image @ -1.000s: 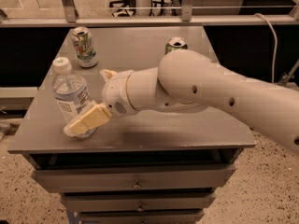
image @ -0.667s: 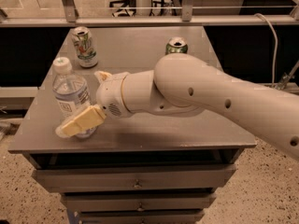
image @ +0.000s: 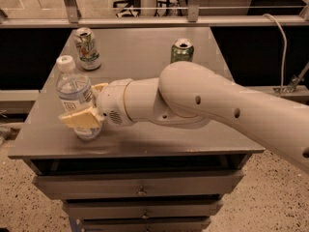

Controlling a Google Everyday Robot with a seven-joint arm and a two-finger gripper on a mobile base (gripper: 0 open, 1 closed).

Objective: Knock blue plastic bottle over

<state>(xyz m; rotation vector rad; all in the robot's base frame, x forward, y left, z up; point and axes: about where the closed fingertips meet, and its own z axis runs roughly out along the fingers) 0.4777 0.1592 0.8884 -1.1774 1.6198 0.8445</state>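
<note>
Two fingers [image: 79, 120] of the open hand [image: 83, 104] straddle the blue plastic bottle [image: 72, 88], touching it.

Stretched out to the left, with the gripper [image: 82, 104] at the far end.
Enters from the lower right edge of the camera view as a thick white arm [image: 231, 115], bends at a rounded joint near the middle and runs level leftward through a short wrist [image: 116, 109]. Ends left of centre with pale yellow fingers [image: 79, 120] spread apart, one nearer the camera, one behind.
</note>
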